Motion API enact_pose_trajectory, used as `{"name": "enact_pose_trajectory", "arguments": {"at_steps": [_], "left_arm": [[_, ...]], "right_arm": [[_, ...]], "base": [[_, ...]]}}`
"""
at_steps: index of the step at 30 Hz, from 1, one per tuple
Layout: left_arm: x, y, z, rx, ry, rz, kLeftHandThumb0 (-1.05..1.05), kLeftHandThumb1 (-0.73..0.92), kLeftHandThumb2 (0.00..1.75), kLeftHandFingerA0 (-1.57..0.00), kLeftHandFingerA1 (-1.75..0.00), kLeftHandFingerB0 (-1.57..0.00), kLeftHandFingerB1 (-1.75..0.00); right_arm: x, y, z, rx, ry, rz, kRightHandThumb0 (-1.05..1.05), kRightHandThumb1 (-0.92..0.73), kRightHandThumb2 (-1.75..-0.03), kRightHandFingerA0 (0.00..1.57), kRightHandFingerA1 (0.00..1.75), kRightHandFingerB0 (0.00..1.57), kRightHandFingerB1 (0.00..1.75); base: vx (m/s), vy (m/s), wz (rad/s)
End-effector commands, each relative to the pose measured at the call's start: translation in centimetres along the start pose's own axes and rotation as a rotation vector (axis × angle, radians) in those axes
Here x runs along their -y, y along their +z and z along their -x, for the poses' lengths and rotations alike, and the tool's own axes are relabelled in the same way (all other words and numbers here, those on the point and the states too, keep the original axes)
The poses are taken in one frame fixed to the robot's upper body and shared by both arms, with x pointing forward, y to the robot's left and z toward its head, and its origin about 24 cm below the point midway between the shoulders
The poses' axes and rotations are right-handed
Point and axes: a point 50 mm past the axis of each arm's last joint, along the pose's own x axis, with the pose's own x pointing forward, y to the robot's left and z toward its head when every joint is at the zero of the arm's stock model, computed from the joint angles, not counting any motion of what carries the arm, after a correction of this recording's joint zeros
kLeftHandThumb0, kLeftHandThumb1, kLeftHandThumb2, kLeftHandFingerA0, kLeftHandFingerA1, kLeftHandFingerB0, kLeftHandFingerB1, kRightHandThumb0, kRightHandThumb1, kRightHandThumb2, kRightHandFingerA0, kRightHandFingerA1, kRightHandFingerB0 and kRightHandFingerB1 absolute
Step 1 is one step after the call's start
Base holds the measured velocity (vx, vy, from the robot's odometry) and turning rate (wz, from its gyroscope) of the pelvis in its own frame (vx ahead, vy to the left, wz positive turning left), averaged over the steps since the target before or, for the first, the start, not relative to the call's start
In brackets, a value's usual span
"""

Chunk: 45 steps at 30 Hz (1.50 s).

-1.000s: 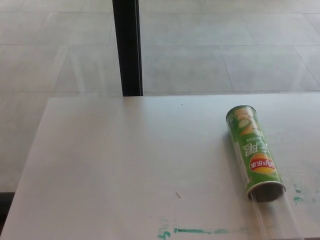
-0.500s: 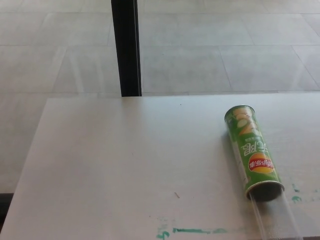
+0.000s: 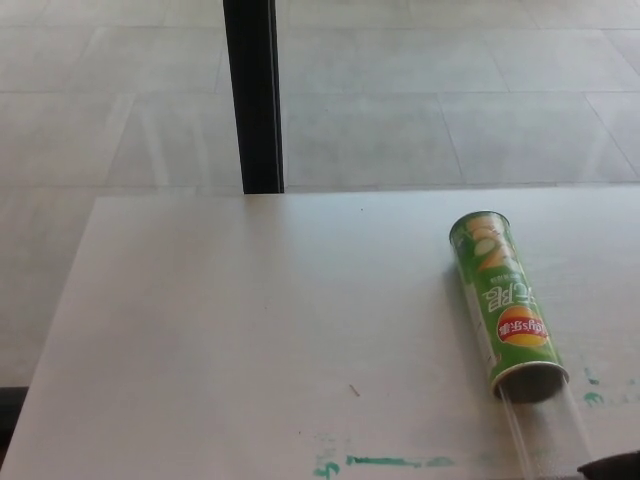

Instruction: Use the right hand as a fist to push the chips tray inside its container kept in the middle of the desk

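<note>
Green can: I am seeing one chips container (image 3: 507, 305) lying on its side on the right part of the white desk (image 3: 250, 330), its open mouth facing me.
Clear plastic: one chips tray (image 3: 548, 432) is sticking out of that mouth toward the near edge, only partly inside.
Right hand: a dark sliver (image 3: 612, 466) is showing at the bottom right corner, just beside the tray's near end; I cannot tell whether it is touching the tray, nor whether its fingers are curled or spread.
Left hand: it is not showing anywhere in my head view.
Desk marks: green smears (image 3: 395, 462) are running along the near edge.
Background: one black post (image 3: 252, 95) is standing behind the desk on a tiled floor (image 3: 430, 90).
</note>
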Motion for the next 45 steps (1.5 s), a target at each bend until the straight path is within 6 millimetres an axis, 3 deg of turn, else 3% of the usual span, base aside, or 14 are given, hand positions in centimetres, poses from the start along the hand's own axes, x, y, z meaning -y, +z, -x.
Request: {"name": "enact_pose_trajectory", "arguments": {"at_steps": [1,2,4,15,22,23,26,27,29,30,41,42,44,45], "left_arm": [[-0.8,0.8,0.2,0.020,0.011,-0.021,-0.18,0.58,1.33,-0.46,-0.84,-0.32,-0.75],[-0.8,0.8,0.2,0.019,0.014,-0.021,-0.31,0.23,1.73,-0.40,-1.03,-0.23,-0.84],[-0.8,0.8,0.2,0.017,0.021,-0.007,-0.42,0.31,1.47,-0.38,-0.91,-0.19,-0.77],[-0.7,1.1,0.2,0.026,0.015,-0.004,-0.33,0.22,1.72,-0.39,-1.04,-0.21,-0.85],[-0.7,1.3,0.1,0.023,0.016,-0.035,-0.38,0.38,1.42,-0.42,-0.90,-0.21,-0.74],[-0.6,1.4,0.1,0.028,0.007,-0.006,-0.27,0.22,1.73,-0.39,-1.04,-0.20,-0.84],[-0.6,1.4,0.1,0.031,0.005,0.007,-0.30,0.21,1.75,-0.42,-1.09,-0.23,-0.89],[-0.5,1.6,0.1,0.042,-0.005,-0.015,-0.18,0.54,1.32,-0.52,-0.88,-0.36,-0.78],[-0.5,1.6,0.1,0.048,-0.008,-0.035,-0.30,0.20,1.75,-0.42,-1.07,-0.24,-0.88],[-0.5,1.6,0.1,0.054,-0.013,-0.043,-0.19,0.53,1.32,-0.48,-0.86,-0.31,-0.75],[-0.5,1.7,0.1,0.055,-0.019,-0.047,-0.21,0.54,1.32,-0.47,-0.85,-0.29,-0.74],[-0.4,1.6,0.1,0.056,-0.014,-0.036,-0.33,0.19,1.73,-0.42,-1.05,-0.24,-0.86],[-0.4,1.7,0.1,0.053,-0.014,-0.047,-0.19,0.53,1.31,-0.49,-0.85,-0.32,-0.75],[-0.4,1.7,0.1,0.053,-0.005,-0.053,-0.35,0.22,1.71,-0.42,-1.02,-0.21,-0.82]], "right_arm": [[-0.5,-0.2,0.0,-0.031,0.127,0.065,-0.60,-0.82,-0.64,0.78,0.68,0.66,0.46],[-0.6,-0.4,-0.1,-0.058,0.172,0.201,-0.62,-0.84,-0.65,0.77,0.64,0.65,0.44],[-0.6,-0.6,-0.4,-0.057,0.197,0.314,-0.62,-0.84,-0.65,0.79,0.67,0.66,0.45],[-0.8,-1.4,-1.4,-0.115,0.302,0.593,-0.65,-0.85,-0.65,0.81,0.77,0.61,0.47],[-1.6,-2.0,-1.6,-0.148,0.356,0.661,-0.67,-0.85,-0.66,0.82,0.72,0.63,0.47],[-1.9,-2.2,-1.7,-0.148,0.364,0.671,-0.66,-0.84,-0.65,0.84,0.69,0.64,0.47],[-2.3,-2.6,-1.7,-0.151,0.389,0.684,-0.65,-0.84,-0.65,0.83,0.67,0.64,0.47],[-2.4,-2.7,-1.8,-0.159,0.404,0.695,-0.65,-0.85,-0.65,0.81,0.67,0.62,0.47],[-2.9,-3.1,-1.9,-0.167,0.440,0.729,-0.67,-0.87,-0.66,0.79,0.66,0.62,0.46],[-2.9,-3.2,-2.1,-0.168,0.448,0.740,-0.67,-0.87,-0.66,0.79,0.66,0.62,0.46],[-2.7,-4.8,-3.3,-0.238,0.497,0.844,-0.69,-0.87,-0.66,0.77,0.71,0.59,0.45],[-2.6,-5.0,-3.5,-0.236,0.484,0.845,-0.71,-0.87,-0.67,0.80,0.78,0.59,0.47],[-2.5,-5.0,-3.6,-0.233,0.471,0.854,-0.71,-0.88,-0.65,0.82,0.82,0.61,0.47],[-2.4,-5.1,-3.7,-0.242,0.481,0.866,-0.73,-0.89,-0.68,0.79,0.83,0.58,0.47]], "base": [[0.00,0.000,0.00],[0.00,0.000,0.00],[0.00,0.000,0.00],[0.00,0.000,0.00],[0.00,0.000,0.00],[0.00,0.000,0.00],[0.00,0.000,0.00],[0.00,0.000,0.00],[0.00,0.000,0.00],[0.00,0.000,0.00],[0.00,0.000,0.00],[0.00,0.000,0.00],[0.00,0.000,0.00],[0.00,0.000,0.00]]}}
